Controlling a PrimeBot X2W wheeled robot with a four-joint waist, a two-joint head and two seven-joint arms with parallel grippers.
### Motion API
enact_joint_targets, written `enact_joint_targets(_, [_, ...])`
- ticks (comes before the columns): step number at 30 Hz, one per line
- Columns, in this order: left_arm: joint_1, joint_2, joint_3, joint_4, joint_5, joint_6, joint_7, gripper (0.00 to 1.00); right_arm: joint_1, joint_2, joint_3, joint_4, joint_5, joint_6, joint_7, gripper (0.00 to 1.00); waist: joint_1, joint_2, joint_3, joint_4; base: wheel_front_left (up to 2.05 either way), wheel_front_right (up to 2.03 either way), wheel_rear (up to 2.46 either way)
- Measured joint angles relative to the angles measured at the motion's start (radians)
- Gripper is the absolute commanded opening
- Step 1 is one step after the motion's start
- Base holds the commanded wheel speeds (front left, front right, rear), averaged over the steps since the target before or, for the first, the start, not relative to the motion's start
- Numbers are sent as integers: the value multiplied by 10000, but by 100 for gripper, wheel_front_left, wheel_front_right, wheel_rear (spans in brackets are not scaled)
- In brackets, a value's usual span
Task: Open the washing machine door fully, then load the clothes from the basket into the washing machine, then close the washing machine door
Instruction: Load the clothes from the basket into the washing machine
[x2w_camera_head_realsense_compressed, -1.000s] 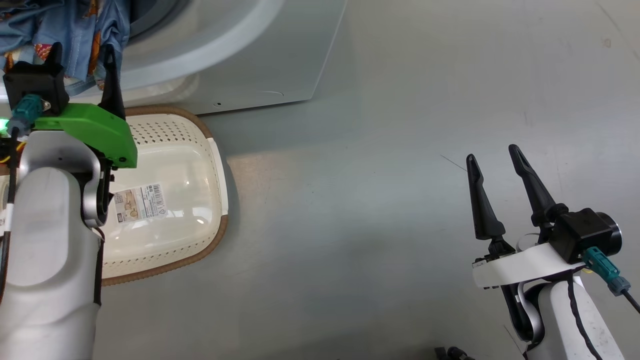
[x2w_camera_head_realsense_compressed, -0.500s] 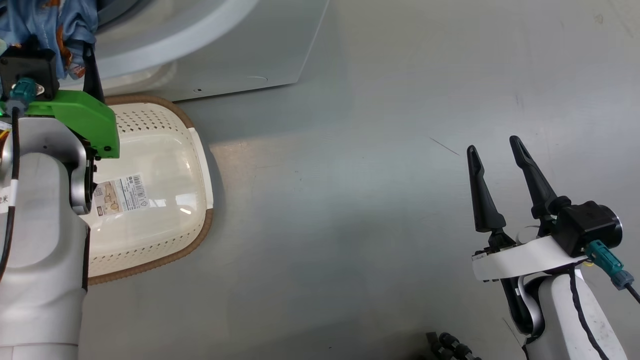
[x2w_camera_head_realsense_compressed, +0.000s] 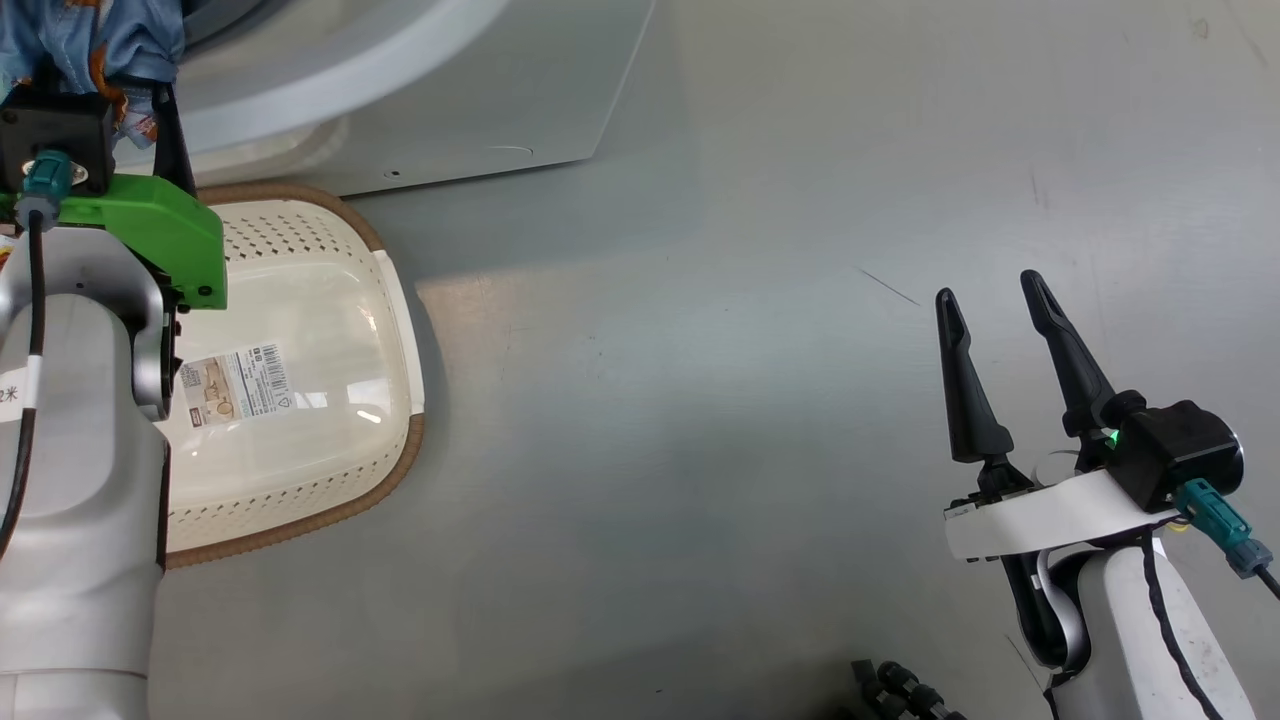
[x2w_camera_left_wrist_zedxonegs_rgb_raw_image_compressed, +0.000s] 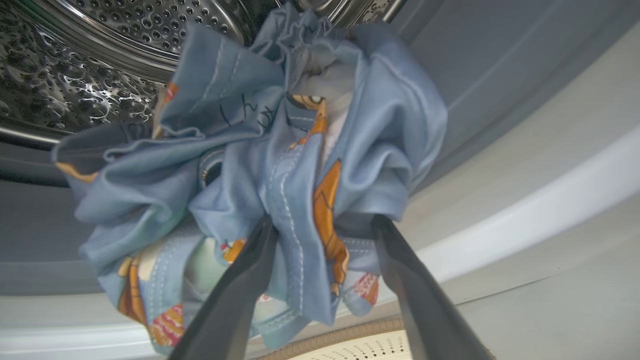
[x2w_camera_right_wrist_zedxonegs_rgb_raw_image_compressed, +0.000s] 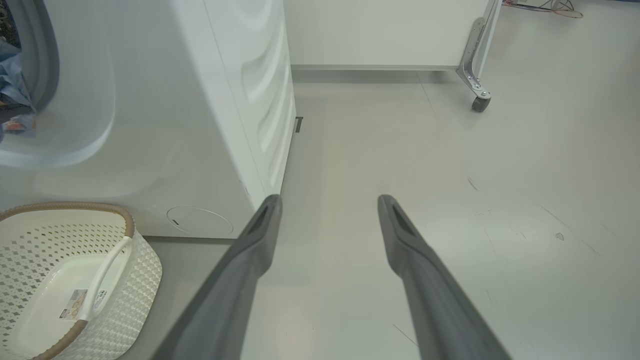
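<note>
The light blue clothes (x2w_camera_left_wrist_zedxonegs_rgb_raw_image_compressed: 280, 150) with orange-brown prints hang bunched over the grey gasket at the mouth of the washing machine (x2w_camera_head_realsense_compressed: 500, 90), in front of the steel drum (x2w_camera_left_wrist_zedxonegs_rgb_raw_image_compressed: 75, 75). My left gripper (x2w_camera_left_wrist_zedxonegs_rgb_raw_image_compressed: 324, 222) is open, its fingers standing wide on either side of the bundle's lower folds. In the head view the left gripper (x2w_camera_head_realsense_compressed: 110, 85) is at the top left under the clothes (x2w_camera_head_realsense_compressed: 90, 40). The cream basket (x2w_camera_head_realsense_compressed: 395, 300) lies on the floor below it, holding just a label. My right gripper (x2w_camera_head_realsense_compressed: 987, 287) hangs open over bare floor at the lower right. The washing machine door is out of view.
The washing machine's white side panel (x2w_camera_right_wrist_zedxonegs_rgb_raw_image_compressed: 260, 100) stands left of my right gripper (x2w_camera_right_wrist_zedxonegs_rgb_raw_image_compressed: 328, 200), with the basket (x2w_camera_right_wrist_zedxonegs_rgb_raw_image_compressed: 125, 225) at its foot. A white cabinet on a castor (x2w_camera_right_wrist_zedxonegs_rgb_raw_image_compressed: 481, 102) stands at the back. Dark cable parts (x2w_camera_head_realsense_compressed: 900, 690) lie at the floor's near edge.
The whole head picture has shifted left, so the camera moved. My left gripper stays at the drum mouth with the clothes between its fingers. The right arm has not moved.
</note>
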Motion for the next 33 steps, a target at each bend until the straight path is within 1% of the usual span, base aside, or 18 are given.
enact_joint_targets(6, [1,73,-27,221,2,86,-71,0,-27,8,-23,6,15,0,0,100,0,0,-34,72,0,0,0])
enact_joint_targets(13, [-16,-38,-102,318,0,86,8,0,-30,8,-226,13,84,0,0,100,0,0,-135,269,0,0,0])
enact_joint_targets(22, [-501,27,215,-96,-115,115,-102,0,-30,10,-98,33,88,0,0,100,0,0,-284,432,0,0,0])
enact_joint_targets(28, [-907,328,372,-81,-113,159,-46,0,-31,15,357,136,280,0,0,100,0,0,-320,271,0,0,0])
enact_joint_targets(33, [-1526,412,518,-84,-113,176,-38,0,-30,6,510,182,376,0,0,100,0,0,-325,52,0,0,0])
